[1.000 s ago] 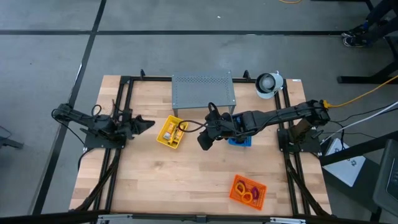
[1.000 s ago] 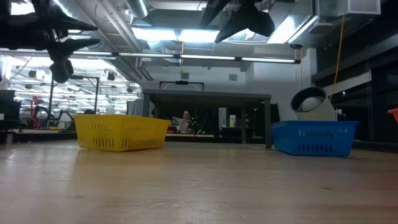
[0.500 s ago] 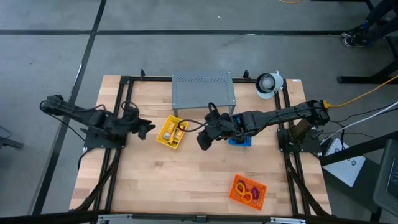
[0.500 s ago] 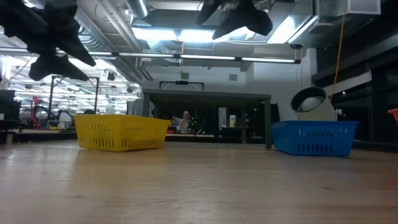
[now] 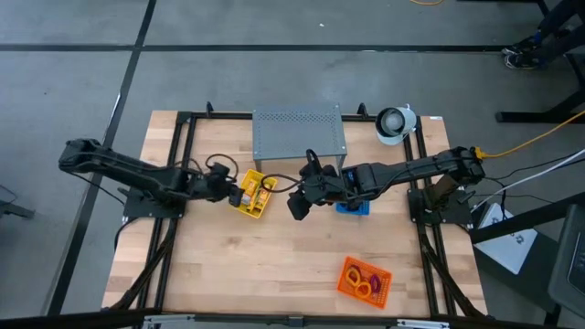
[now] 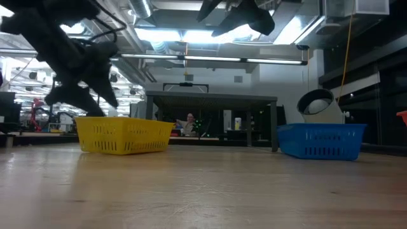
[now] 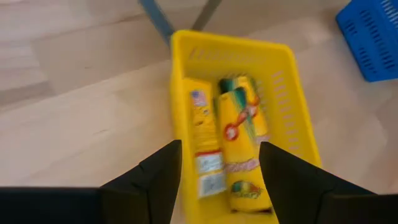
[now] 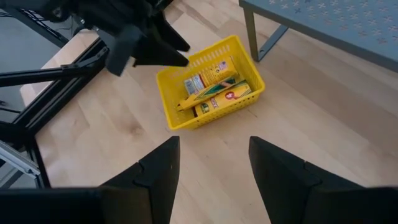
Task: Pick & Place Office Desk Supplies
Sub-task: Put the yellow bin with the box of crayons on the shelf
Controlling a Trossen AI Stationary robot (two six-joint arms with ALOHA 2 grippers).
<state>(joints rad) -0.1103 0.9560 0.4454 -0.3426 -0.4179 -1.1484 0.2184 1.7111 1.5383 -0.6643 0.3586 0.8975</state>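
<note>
A yellow tray stands left of the table's middle. Yellow-and-white packets lie flat on its bottom. My left gripper hovers open over the tray's left end, tipped down, with the packets showing between its fingers; it touches nothing. In the low view the left gripper hangs just above the yellow tray. My right gripper waits open in the air right of the tray, looking down at it. Purple, yellow and red loops lie in an orange tray at the near right.
A grey perforated metal stand stands behind the yellow tray. A blue tray sits under my right arm. A white round object is at the far right corner. Bare wood lies along the near side. A black frame rims the table.
My left gripper has swung out from the table's left edge toward the right, reaching the yellow tray. It has tipped from level to slanting down, and its fingers have spread apart. The right arm has kept still.
</note>
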